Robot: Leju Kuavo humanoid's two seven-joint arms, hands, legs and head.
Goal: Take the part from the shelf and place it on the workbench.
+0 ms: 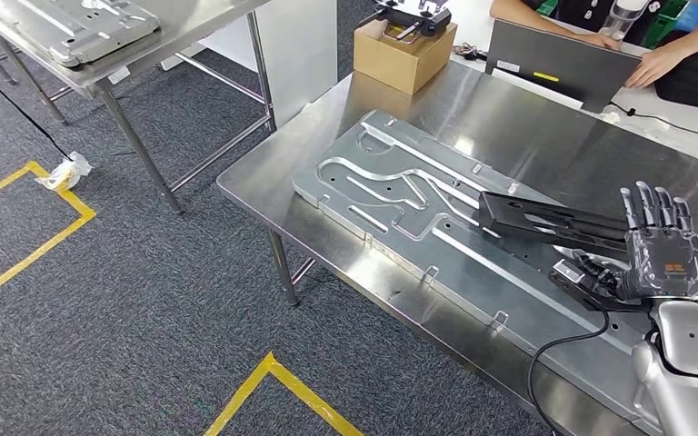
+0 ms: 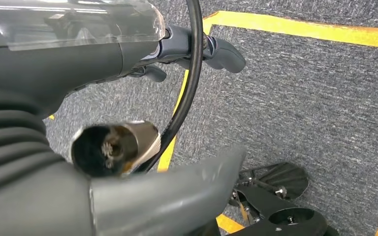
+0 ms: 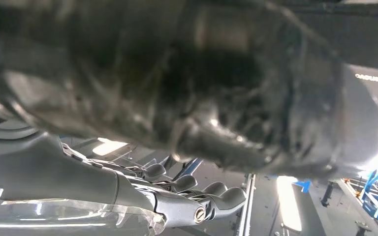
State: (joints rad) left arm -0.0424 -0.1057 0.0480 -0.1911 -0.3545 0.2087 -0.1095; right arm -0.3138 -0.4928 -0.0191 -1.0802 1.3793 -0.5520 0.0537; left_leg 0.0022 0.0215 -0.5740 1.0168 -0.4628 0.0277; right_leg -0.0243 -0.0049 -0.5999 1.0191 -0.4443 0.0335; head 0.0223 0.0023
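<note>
Head view: a long black metal part [image 1: 545, 221] lies on the table [image 1: 473, 109], across a grooved aluminium plate [image 1: 400, 209], just beyond the right hand [image 1: 659, 250], whose fingers are spread, holding nothing. Likely stiff, heavy; grip mid-length.

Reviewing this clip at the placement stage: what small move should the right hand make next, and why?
Probably draw the right hand up and back off the black part. The part already seems to lie on the metal plate on the workbench, and the fingers stand upright and spread.

Black part [image 1: 545, 221], silver workbench [image 1: 473, 100], grey carpet [image 1: 145, 300]
</note>
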